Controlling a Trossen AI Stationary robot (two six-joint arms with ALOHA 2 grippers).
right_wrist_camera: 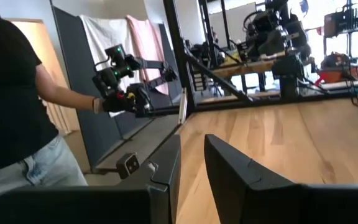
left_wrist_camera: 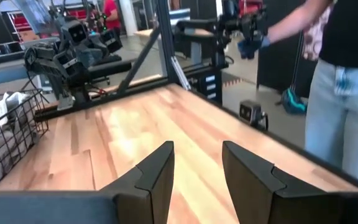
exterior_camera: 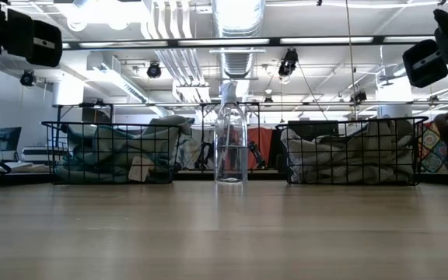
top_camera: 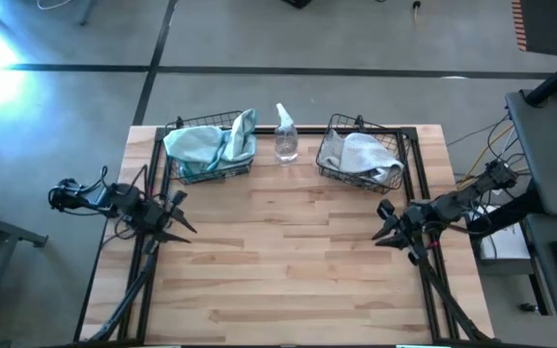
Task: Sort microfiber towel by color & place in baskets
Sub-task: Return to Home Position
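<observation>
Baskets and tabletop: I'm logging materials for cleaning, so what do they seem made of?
Left basket and right basket: likely dark coated metal wire, given the thin open grid. Tabletop: wood, probably butcher block, with pale glued strips and a smooth sheen.

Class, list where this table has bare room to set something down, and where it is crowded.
Free: the table, front and middle, between the left gripper and right gripper at its side edges. Crowded: the back row, with left basket, spray bottle, right basket.
</observation>
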